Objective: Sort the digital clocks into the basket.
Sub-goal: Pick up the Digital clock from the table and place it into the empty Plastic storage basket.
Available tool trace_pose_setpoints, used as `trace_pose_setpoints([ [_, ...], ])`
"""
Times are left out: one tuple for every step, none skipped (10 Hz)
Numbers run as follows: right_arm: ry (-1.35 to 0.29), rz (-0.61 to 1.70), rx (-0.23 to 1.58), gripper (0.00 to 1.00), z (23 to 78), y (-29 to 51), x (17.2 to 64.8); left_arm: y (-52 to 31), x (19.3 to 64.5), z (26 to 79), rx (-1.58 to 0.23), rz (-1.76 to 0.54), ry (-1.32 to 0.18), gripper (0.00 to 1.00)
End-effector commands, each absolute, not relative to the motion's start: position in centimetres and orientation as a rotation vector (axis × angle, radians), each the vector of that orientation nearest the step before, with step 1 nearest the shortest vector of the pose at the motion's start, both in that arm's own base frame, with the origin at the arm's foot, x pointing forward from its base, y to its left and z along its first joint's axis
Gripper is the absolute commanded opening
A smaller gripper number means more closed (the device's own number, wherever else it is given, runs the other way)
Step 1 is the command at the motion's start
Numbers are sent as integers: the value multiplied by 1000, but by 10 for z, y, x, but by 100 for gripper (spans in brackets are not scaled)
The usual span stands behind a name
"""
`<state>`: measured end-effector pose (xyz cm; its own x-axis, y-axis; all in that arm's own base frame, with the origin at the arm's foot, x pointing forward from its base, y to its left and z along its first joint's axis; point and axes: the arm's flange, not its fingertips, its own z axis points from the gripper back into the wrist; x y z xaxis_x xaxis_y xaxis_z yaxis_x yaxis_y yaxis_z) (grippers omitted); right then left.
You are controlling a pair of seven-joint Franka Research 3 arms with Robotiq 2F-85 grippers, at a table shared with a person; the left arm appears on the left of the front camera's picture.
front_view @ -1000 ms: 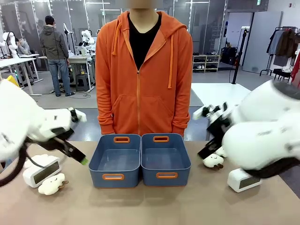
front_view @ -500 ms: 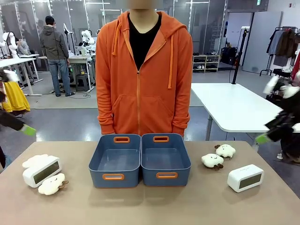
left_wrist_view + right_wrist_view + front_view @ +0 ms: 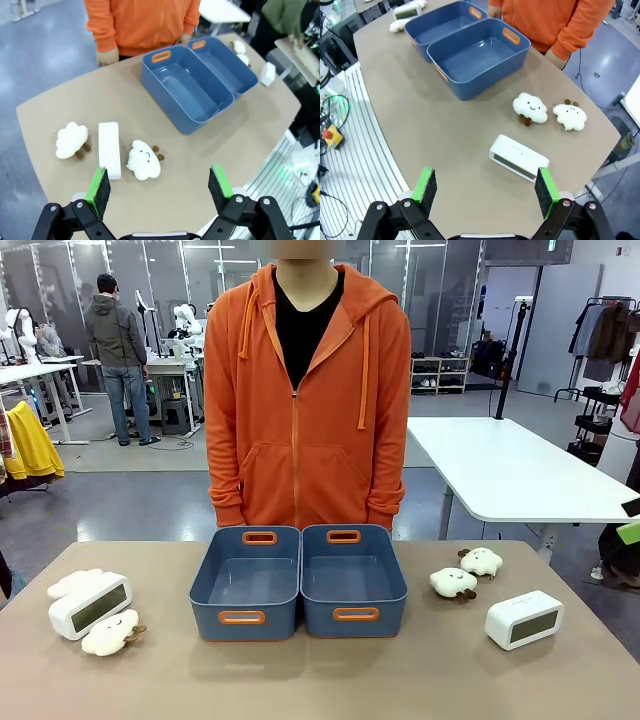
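Two white digital clocks lie on the table, one at the left end (image 3: pixel 90 605) and one at the right end (image 3: pixel 524 620). Two blue baskets (image 3: pixel 215 620) (image 3: pixel 385 618) stand side by side in the middle, both empty. My left gripper (image 3: pixel 160 185) hangs open high above the table's left end, with the left clock (image 3: pixel 109 149) far below its left finger. My right gripper (image 3: pixel 487 187) is also open and high, off to the right of the right clock (image 3: pixel 518 157). Neither gripper holds or touches anything.
Small white plush toys lie beside each clock: two on the left (image 3: pixel 110 632) (image 3: pixel 75 583) and two on the right (image 3: pixel 453 583) (image 3: pixel 481 561). A person in an orange hoodie (image 3: pixel 305 390) stands at the far edge behind the baskets, hands down.
Both arms have drawn back from over the table, the left one off to the left and the right one off to the right. Clocks, toys and baskets have not moved.
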<state>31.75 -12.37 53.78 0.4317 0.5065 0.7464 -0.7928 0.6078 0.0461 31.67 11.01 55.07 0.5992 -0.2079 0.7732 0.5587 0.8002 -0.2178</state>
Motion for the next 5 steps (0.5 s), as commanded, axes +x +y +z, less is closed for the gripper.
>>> trace_pose_setpoints([
  [-764, 824, 410, 100, 541, -110, 326, 94, 310, 531, -462, -461, -845, 100],
  [-761, 841, 426, 100, 538, -124, 317, 110, 317, 551, -472, -464, -815, 100],
  [-761, 841, 426, 100, 538, -124, 317, 110, 317, 551, -472, -464, -815, 100],
  [-761, 841, 426, 100, 538, -124, 317, 110, 317, 551, -472, -464, -815, 100],
  [-761, 841, 426, 100, 538, -124, 317, 110, 317, 551, -472, -464, -815, 100],
])
